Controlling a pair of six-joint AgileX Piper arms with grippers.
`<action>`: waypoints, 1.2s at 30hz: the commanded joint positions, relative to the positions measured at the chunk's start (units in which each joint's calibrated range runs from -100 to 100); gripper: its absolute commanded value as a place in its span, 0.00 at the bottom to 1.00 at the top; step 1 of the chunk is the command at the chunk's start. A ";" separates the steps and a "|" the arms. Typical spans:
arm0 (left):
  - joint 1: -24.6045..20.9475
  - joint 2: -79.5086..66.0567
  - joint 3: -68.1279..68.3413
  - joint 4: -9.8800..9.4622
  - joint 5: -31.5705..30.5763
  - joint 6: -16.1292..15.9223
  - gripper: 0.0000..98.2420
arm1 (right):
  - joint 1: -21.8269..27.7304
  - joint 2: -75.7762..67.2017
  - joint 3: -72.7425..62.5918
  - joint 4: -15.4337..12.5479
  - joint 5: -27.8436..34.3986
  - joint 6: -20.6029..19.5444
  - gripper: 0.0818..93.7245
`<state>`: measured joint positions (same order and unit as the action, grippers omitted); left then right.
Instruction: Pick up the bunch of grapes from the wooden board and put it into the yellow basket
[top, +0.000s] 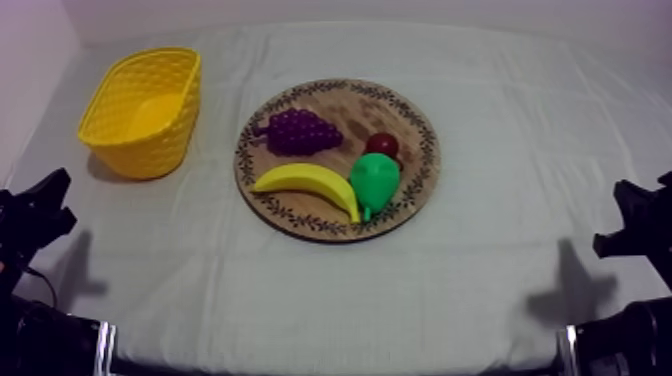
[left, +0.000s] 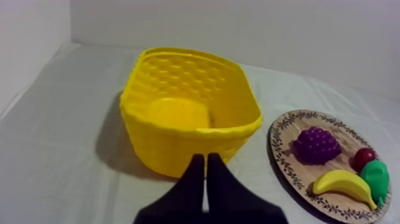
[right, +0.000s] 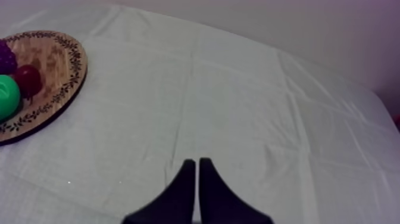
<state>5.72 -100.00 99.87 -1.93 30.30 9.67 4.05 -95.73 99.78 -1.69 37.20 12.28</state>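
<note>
You are at the very start. The grapes (top: 297, 130) lie on the wooden board (top: 345, 103), on the side nearest the yellow basket (top: 150, 145), with the banana (top: 305, 184) near them. Your left gripper (left: 206, 159) faces the basket, pressed together on nothing, and your right gripper (right: 197, 162) is shut on nothing too. The basket looks empty, though its near wall may hide a little. The next move, I'd judge, is to open the left gripper and reach over the grapes.

Basket (top: 150, 150) left of board (top: 345, 105); on it, grapes (top: 298, 131) behind banana (top: 305, 183) (pear (top: 374, 180) at right)
</note>
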 joint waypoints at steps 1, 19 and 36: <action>-0.40 0.00 0.02 0.00 0.01 -3.78 0.00 | 0.01 -0.02 -0.01 0.01 -0.03 0.01 0.00; -0.57 0.00 -0.08 0.07 -0.08 -6.29 0.00 | 0.01 -0.02 -0.01 0.01 -0.03 0.01 0.00; 0.33 19.84 -24.98 0.08 -0.87 -6.56 0.00 | 0.01 -0.02 -0.01 0.01 -0.03 0.01 0.00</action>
<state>5.95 -83.55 79.31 -1.87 29.41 3.18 4.05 -95.73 99.78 -1.69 37.20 12.28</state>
